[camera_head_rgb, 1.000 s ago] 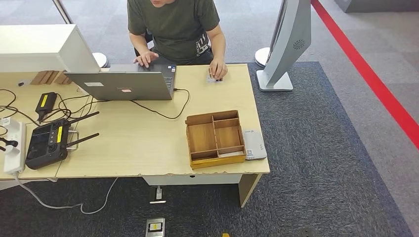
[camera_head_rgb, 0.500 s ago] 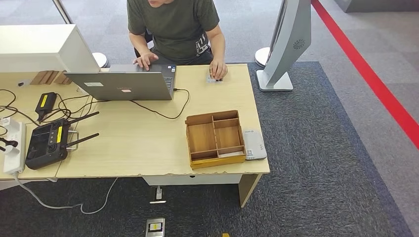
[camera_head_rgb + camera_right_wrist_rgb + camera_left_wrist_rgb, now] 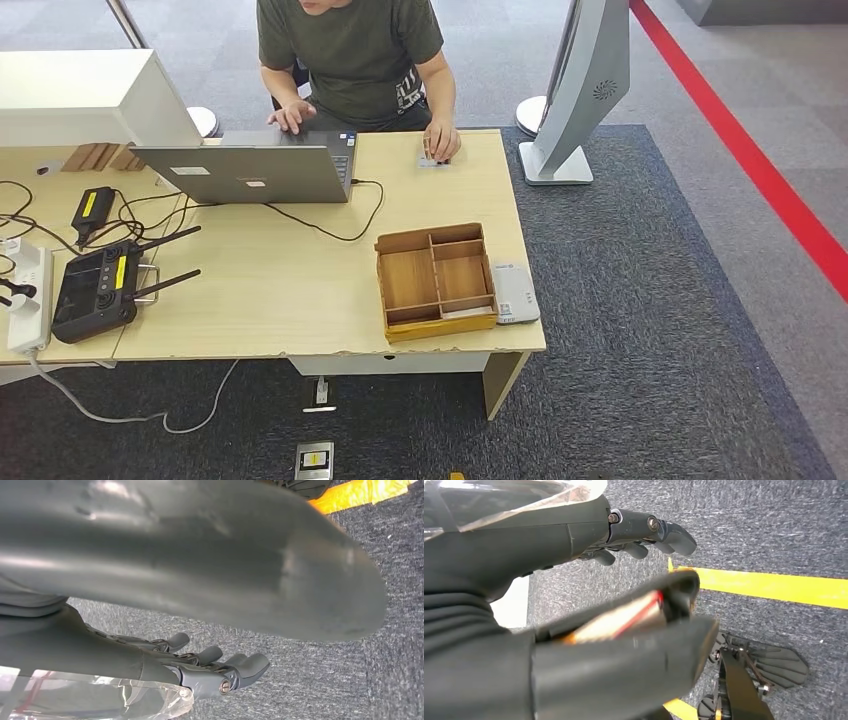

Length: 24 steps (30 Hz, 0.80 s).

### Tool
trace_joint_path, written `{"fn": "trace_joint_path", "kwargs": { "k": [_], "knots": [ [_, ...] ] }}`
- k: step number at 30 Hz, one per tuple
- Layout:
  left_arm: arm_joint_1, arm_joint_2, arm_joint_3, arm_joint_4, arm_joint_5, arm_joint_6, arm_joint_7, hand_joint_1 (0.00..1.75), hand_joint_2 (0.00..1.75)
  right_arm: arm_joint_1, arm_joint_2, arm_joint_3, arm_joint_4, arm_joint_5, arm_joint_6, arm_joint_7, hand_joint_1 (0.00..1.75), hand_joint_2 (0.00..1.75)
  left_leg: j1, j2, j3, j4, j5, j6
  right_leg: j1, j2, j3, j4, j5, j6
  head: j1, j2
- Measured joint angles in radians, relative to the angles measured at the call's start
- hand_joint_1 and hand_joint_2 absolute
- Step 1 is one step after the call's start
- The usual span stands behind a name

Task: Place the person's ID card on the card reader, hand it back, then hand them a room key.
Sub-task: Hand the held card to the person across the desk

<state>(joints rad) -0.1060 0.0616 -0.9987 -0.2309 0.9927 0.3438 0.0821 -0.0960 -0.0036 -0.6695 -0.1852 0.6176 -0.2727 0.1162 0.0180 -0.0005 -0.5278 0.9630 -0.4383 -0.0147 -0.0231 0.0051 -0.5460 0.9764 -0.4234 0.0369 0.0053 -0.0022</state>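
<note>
Head view shows the person's hand (image 3: 440,140) lying on the ID card (image 3: 432,158) beyond the wooden tray (image 3: 436,280) as before (reader (image 3: 514,293) beside it), so nothing has begun; both robot hands (image 3: 589,615) (image 3: 200,580) hang spread and hold nothing.

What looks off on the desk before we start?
Little stands out. The wooden tray sits slightly askew, and the card reader beside it juts over the desk edge. Cables lie tangled at the left.
</note>
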Motion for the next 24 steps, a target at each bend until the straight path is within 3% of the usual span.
{"fn": "trace_joint_path", "kwargs": {
  "k": [1,5,11,15,20,24],
  "knots": [
    [0.0,0.0,0.0,0.0,0.0,-0.002,-0.002,0.0,1.75,0.0,-0.001,0.0,0.001,0.013,0.01,-0.002,0.0,0.0,0.0,0.0,0.0,0.0,0.0,0.0,0.0,0.0,0.0,0.0,0.0,0.0,0.0,0.0],
    [0.0,0.0,0.0,0.0,0.005,-0.009,-0.008,0.0,0.0,0.0,-0.002,0.001,0.003,0.059,0.049,-0.008,0.0,0.0,0.0,0.0,0.0,0.0,0.0,0.0,0.0,0.0,0.0,0.0,0.0,0.0,0.0,0.0],
    [0.0,0.0,0.006,0.0,0.018,-0.006,0.017,0.0,0.0,0.0,-0.005,0.002,0.005,0.067,0.074,-0.021,0.0,0.0,0.0,0.0,0.0,0.0,0.0,0.0,0.0,0.0,0.0,0.0,0.0,0.0,0.0,0.0],
    [0.0,0.0,0.027,0.001,0.105,-0.001,0.004,0.0,1.75,0.0,-0.007,0.002,0.006,0.063,0.076,-0.037,0.0,0.0,0.0,0.0,0.0,0.0,0.0,0.0,0.0,0.0,0.0,0.0,0.0,0.0,0.0,0.0],
    [0.005,-0.009,0.113,0.002,0.302,0.025,-0.101,0.0,1.75,0.0,-0.009,0.002,0.006,0.053,0.083,-0.054,0.0,0.0,0.0,0.0,0.0,0.0,0.0,0.0,0.0,0.0,0.0,0.0,0.0,0.0,0.0,0.0],
    [0.007,-0.016,0.179,0.003,0.312,0.025,-0.144,0.0,1.75,0.0,-0.009,0.002,0.007,0.05,0.095,-0.059,0.0,0.0,0.0,0.0,0.0,0.0,0.0,0.0,0.0,0.0,0.0,0.0,0.0,0.0,0.0,0.0]
  ]
}}
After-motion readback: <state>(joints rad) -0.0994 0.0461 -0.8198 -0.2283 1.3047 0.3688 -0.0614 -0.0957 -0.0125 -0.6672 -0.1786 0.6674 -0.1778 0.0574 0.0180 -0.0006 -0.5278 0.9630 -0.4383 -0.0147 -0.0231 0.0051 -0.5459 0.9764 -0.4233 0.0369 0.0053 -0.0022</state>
